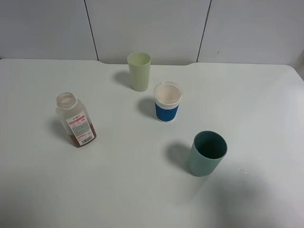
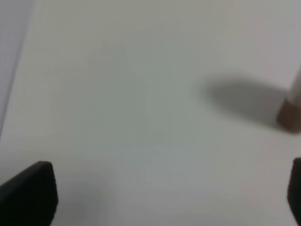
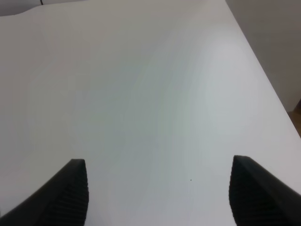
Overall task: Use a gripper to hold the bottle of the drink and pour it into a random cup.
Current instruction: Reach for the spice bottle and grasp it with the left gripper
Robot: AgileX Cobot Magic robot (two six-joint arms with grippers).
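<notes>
The bottle [image 1: 76,120] stands on the white table at the left, clear plastic with a wide open mouth and a white and red barcode label. Dark brown drink [image 1: 84,137] fills its bottom. The cup [image 1: 167,102] with the blue band stands near the middle, upright. Neither gripper shows in the exterior view. The left gripper [image 2: 169,195] is open over bare table, its black fingertips [image 2: 33,193] wide apart; a blurred sliver of the bottle base [image 2: 290,113] lies at the picture's edge. The right gripper [image 3: 160,193] is open and empty over bare table.
A tall pale green cup [image 1: 139,71] stands behind the blue-banded cup. A dark teal cup [image 1: 207,153] stands at the front right. The table's far edge meets a grey panelled wall. The table's side edge [image 3: 263,70] shows in the right wrist view.
</notes>
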